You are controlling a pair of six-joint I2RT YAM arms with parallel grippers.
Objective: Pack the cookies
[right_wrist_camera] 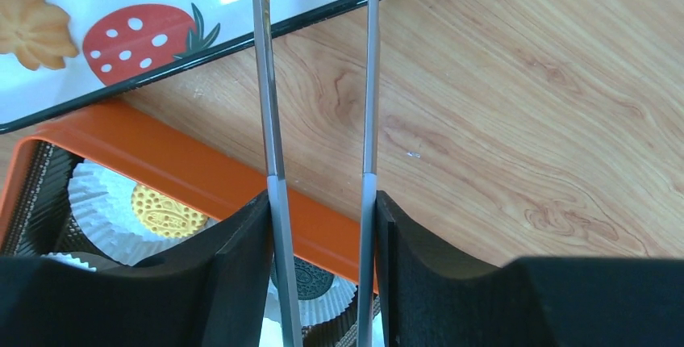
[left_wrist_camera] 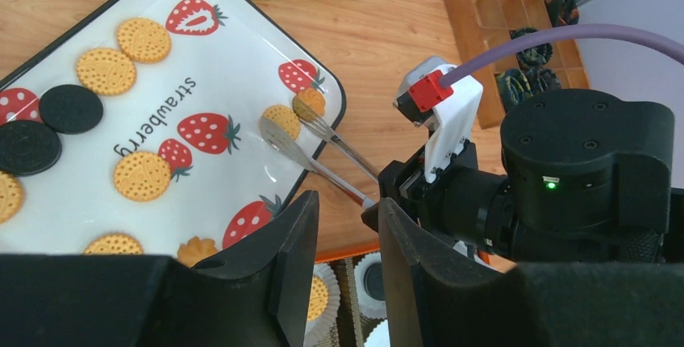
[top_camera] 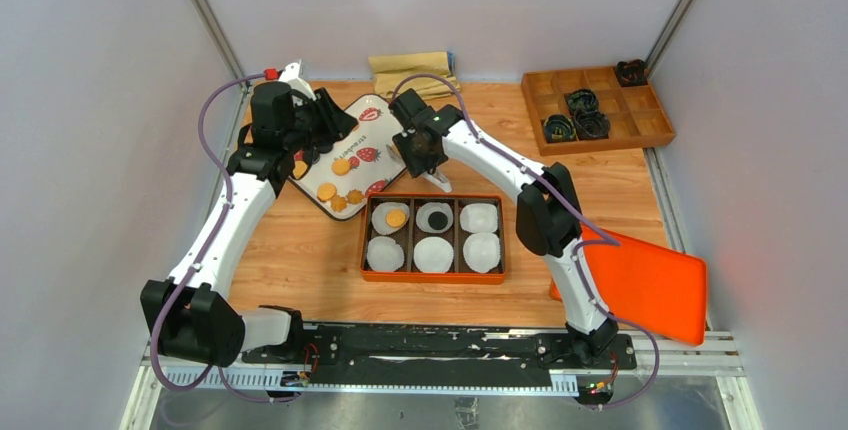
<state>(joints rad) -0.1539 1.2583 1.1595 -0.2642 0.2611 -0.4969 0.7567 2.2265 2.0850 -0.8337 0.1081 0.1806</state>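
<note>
**Tongs at the plate, two cups filled**

Nearest you, the orange six-cell box (top_camera: 366,250) sits open with a white pleated paper cup (top_camera: 481,252) in each cell. One golden cookie (top_camera: 396,218) and one black cookie (top_camera: 435,219) lie in two back-row cups; four cups are empty, so you are early in the packing.

Your right gripper (right_wrist_camera: 321,202) is pressed onto the thin metal tongs (right_wrist_camera: 270,121), squeezing both arms from outside. That hold lets you reach over the box to the plate and close the tips by tightening. The tong arms stand apart, so I judge nothing is clamped yet.

Your left gripper (left_wrist_camera: 348,202) hangs spread and empty over the plate's far-left side, probably ready to steady it.

Beyond, the white black-rimmed rectangular plate printed with strawberries (left_wrist_camera: 242,64) holds the remaining cookies (left_wrist_camera: 106,70). The tong tips straddle small golden ones (left_wrist_camera: 310,103) by its edge.

Farther back lie a folded tan cloth (top_camera: 412,70) and a wooden compartment tray (top_camera: 655,115).
</note>
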